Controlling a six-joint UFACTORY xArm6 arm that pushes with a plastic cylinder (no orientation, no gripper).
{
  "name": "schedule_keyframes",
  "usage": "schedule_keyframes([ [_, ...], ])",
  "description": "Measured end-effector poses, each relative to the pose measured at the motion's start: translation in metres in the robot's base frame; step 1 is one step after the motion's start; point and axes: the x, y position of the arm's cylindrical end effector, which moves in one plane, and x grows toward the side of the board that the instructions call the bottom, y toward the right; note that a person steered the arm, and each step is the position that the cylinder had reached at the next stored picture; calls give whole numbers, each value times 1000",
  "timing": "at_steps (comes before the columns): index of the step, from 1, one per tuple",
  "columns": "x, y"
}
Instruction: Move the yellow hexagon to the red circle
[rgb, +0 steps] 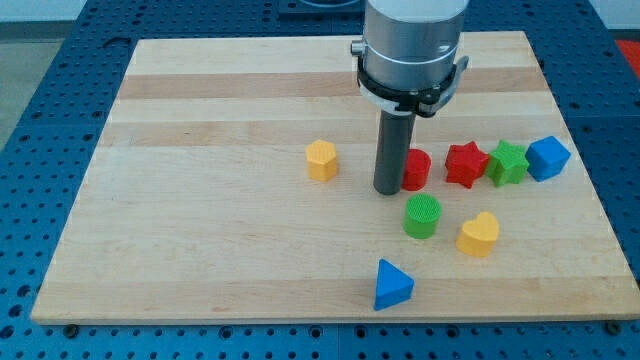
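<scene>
The yellow hexagon (321, 160) lies near the board's middle. The red circle (416, 168) lies to its right, partly hidden behind my rod. My tip (388, 190) rests on the board between them, touching or almost touching the red circle's left side and well clear of the yellow hexagon.
A red star (466, 164), a green star (508, 163) and a blue cube-like block (547, 157) form a row right of the red circle. A green circle (422, 216), a yellow heart (479, 235) and a blue triangle (392, 285) lie below. The wooden board (200, 230) sits on a blue perforated table.
</scene>
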Motion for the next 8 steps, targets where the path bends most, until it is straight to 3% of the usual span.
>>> schedule_keyframes([
  [2,31,-79],
  [4,-16,-171],
  [5,-43,-170],
  [8,-49,-76],
])
